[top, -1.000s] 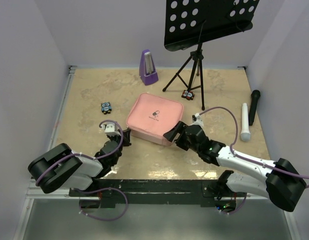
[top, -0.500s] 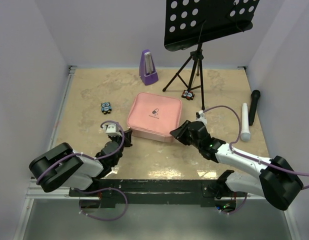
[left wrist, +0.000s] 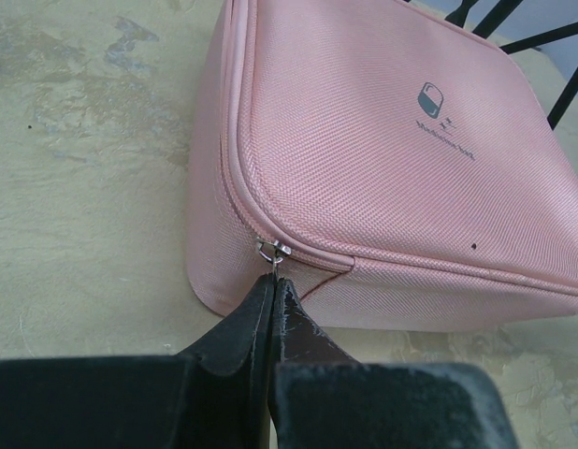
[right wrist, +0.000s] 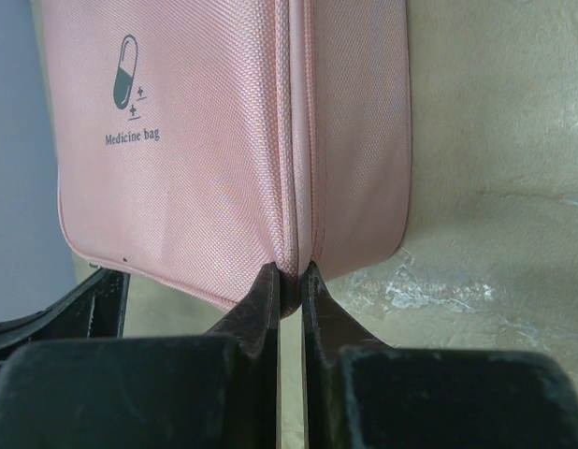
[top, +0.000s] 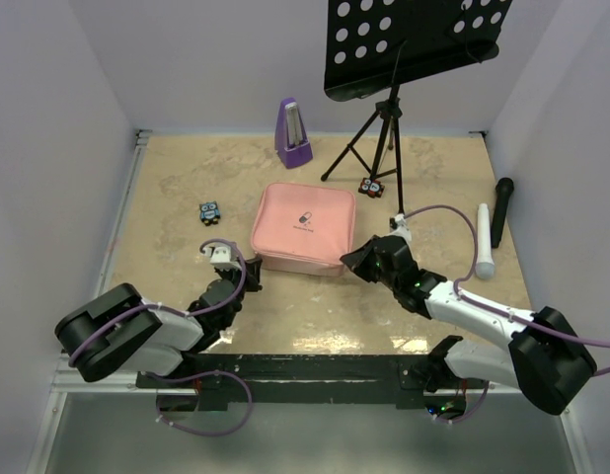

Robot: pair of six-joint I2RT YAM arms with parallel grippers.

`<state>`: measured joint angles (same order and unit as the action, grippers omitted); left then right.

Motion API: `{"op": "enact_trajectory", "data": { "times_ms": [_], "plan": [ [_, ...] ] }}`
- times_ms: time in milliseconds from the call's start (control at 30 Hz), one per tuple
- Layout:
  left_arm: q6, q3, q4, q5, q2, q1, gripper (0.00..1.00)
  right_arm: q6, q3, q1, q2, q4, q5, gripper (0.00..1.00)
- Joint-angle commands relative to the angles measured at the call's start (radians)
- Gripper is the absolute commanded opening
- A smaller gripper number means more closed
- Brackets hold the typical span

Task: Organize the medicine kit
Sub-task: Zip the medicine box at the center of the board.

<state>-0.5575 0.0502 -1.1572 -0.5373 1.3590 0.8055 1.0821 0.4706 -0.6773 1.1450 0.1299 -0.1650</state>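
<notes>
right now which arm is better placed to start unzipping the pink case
Left. The left fingers are shut on the zipper pull at the near-left corner of the medicine kit; the right fingers only pinch the near-right corner seam, no pull in view there.

A beige, marbled desk (top: 167, 197) carries everything here. Near its middle a pink square soft-sided zip case (top: 303, 229) lies flat, lid up. At the back stands a purple pyramid metronome (top: 293, 133), and right of it the black tripod music stand (top: 379, 138). A small blue owl figure lies left of the case, and a small red-and-black owl figure lies by the tripod's feet. Near the right edge, a white microphone (top: 484, 242) and a black microphone (top: 500, 210) lie side by side.
</notes>
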Motion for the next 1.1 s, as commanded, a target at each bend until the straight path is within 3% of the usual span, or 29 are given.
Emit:
{"op": "enact_trajectory", "data": {
  "times_ms": [0,200,1067],
  "plan": [
    [0.008,-0.049,0.002,0.017,-0.066,0.008,0.00,-0.086,0.025,0.005,-0.013,-0.029,-0.010,0.00],
    [0.014,-0.039,0.102,-0.027,-0.123,-0.025,0.00,-0.126,0.025,0.035,-0.051,-0.056,-0.005,0.00],
    [0.005,0.089,0.133,-0.050,-0.041,-0.239,0.00,-0.235,-0.024,0.165,-0.136,-0.090,0.065,0.00]
  ]
}}
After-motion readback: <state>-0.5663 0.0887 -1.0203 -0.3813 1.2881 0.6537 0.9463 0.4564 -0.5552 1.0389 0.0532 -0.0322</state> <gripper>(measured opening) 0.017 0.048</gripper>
